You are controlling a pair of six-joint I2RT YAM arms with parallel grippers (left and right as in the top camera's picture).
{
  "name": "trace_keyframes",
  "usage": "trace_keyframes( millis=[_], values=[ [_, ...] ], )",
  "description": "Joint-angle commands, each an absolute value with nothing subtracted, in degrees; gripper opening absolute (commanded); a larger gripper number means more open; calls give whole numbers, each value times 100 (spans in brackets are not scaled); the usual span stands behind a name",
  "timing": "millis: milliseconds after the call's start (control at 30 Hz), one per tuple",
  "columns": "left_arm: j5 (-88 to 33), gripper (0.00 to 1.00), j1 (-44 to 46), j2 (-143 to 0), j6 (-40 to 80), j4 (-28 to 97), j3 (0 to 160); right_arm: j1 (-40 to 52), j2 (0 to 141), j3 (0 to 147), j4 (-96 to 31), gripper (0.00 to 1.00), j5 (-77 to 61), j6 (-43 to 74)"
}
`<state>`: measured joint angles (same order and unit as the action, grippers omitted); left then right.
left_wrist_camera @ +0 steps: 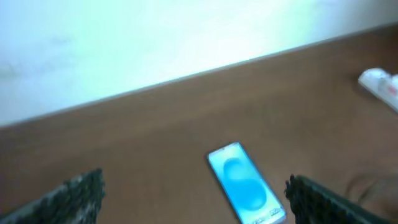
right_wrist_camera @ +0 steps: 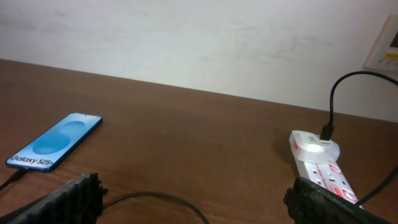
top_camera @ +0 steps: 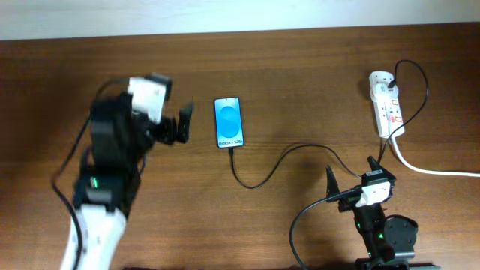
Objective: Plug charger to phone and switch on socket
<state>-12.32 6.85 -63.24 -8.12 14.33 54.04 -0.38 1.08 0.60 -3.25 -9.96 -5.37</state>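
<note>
The phone point(top_camera: 229, 122) lies flat at mid-table with its blue-and-white screen up; it also shows in the left wrist view point(left_wrist_camera: 245, 182) and the right wrist view point(right_wrist_camera: 55, 141). The thin black charger cable point(top_camera: 281, 160) runs from the phone's near end in a curve toward the white socket strip point(top_camera: 387, 108) at the right, where its plug sits in the far outlet point(right_wrist_camera: 325, 132). My left gripper point(top_camera: 185, 120) is open, just left of the phone. My right gripper point(top_camera: 350, 176) is open and empty near the front edge, over the cable.
The strip's thick white cord point(top_camera: 431, 170) runs off to the right edge. A pale wall point(right_wrist_camera: 199, 43) stands behind the brown table's far edge. My arms' bases sit at the front left and front right.
</note>
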Motion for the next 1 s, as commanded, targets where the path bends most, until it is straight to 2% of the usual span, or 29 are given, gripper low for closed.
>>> trace_keyframes(
  millis=[0, 100, 200, 300, 433, 533, 967],
  values=[
    [-716, 99, 679, -4718, -1087, 375, 3354, -1, 73, 32, -364, 98, -1024, -556],
    [-401, 99, 587, -2989, -1109, -368, 1546, -1, 73, 32, -366, 98, -1024, -556],
    [-401, 99, 440, -1916, -1107, -563, 541, -1, 73, 32, -366, 98, -1024, -556],
    [-360, 99, 423, -1347, -1107, -530, 40, -1, 73, 32, -364, 98, -1024, -556],
    [-185, 99, 390, -703, -1170, 384, 47, -1, 73, 32, -364, 98, -1024, -556],
    [-165, 99, 392, -1, -1168, 449, 49, -1, 73, 32, -364, 98, -1024, -556],
    [-167, 99, 395, -36, -1168, 467, 56, -1, 73, 32, -364, 98, -1024, -556]
  ],
)
